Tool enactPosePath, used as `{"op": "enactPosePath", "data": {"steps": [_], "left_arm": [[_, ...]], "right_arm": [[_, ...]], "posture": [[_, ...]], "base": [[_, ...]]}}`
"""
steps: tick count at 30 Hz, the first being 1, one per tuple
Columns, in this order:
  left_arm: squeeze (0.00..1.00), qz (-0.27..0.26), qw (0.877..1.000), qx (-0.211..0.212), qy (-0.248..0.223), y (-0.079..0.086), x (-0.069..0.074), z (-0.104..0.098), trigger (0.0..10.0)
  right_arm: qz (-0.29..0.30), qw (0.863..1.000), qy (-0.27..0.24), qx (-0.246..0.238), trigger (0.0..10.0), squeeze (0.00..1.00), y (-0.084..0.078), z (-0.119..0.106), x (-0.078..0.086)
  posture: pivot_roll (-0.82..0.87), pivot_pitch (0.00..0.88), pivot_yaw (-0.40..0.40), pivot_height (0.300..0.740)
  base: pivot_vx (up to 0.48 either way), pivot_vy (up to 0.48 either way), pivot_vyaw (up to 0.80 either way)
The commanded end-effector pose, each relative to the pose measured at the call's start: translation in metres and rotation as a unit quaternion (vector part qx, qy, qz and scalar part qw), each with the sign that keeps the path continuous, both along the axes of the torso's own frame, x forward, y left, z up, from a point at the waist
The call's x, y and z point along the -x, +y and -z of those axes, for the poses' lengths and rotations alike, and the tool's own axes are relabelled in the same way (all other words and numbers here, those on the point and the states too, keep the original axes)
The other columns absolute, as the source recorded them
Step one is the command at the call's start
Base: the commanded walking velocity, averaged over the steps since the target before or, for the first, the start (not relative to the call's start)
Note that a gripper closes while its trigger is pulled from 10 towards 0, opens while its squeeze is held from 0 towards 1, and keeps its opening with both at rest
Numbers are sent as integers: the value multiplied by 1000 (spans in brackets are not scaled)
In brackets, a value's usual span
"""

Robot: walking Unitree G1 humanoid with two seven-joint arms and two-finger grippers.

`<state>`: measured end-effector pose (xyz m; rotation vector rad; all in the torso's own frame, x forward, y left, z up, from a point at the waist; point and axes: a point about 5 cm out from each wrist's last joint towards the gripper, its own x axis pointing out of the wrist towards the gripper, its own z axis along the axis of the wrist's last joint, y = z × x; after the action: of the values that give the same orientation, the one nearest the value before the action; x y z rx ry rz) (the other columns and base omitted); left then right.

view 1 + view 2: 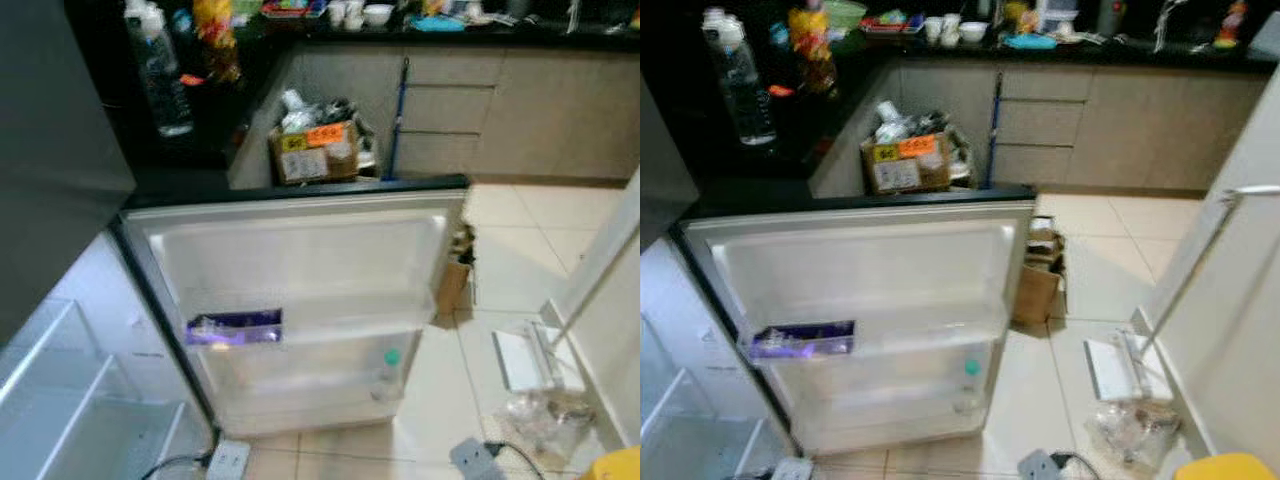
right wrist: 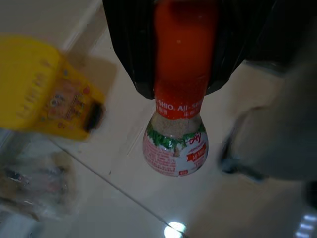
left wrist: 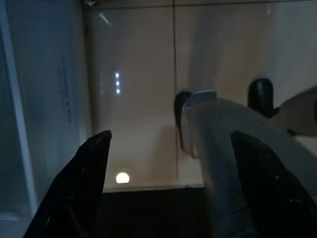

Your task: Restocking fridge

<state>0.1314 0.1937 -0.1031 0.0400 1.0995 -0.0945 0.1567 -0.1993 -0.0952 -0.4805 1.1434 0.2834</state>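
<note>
My right gripper (image 2: 181,49) is clenched on the red cap of a small pear-shaped seasoning bottle with a red-and-green label (image 2: 176,148), hanging over the pale floor tiles. It looks light, rigid and slick, so gripping the cap's smooth sides suits. My left gripper (image 3: 168,188) hangs released. The white plastic fridge door shelves (image 1: 300,330) stand open.

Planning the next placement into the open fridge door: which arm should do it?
Right. The right gripper already holds the red-capped seasoning bottle, while the left gripper is open with nothing in it. The fridge door shelf has free room beside the purple packet.
</note>
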Motion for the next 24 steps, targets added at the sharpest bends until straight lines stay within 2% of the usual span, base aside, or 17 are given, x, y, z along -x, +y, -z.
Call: {"op": "enactPosePath", "data": {"steps": [1,3,10,13,16,18,24], "left_arm": [[0,7,1000,1,-7,-3,-4,-1,10000],[0,7,1000,1,-7,-3,-5,-1,10000],[0,2,1000,12,-11,-5,-5,-1,10000],[0,8,1000,15,-8,-6,-5,-1,10000],[0,8,1000,18,-7,-8,-4,-1,10000],[0,2,1000,18,-8,-7,-4,-1,10000],[0,-2,1000,16,-9,-6,-4,-1,10000]], "right_arm": [[4,1000,-3,9,10000,0,-9,-2,-1],[5,1000,-3,9,10000,0,-11,-2,-1],[13,1000,-2,6,10000,0,-14,-3,-1],[19,1000,-2,4,10000,0,-15,-3,-1],[23,1000,4,-6,10000,0,-20,-4,-2],[12,1000,8,-4,10000,0,-28,-6,0],[7,1000,13,-19,10000,0,-37,-9,0]], "posture": [[-84,0,-17,740],[-84,0,-17,740],[-86,0,-18,740],[-87,0,-17,740],[-89,0,-17,740],[-91,0,-17,740],[-92,0,-16,740]], "base": [[315,0,0],[304,0,0],[0,0,0],[0,-411,0],[0,-472,0],[0,0,0],[0,0,0]]}}
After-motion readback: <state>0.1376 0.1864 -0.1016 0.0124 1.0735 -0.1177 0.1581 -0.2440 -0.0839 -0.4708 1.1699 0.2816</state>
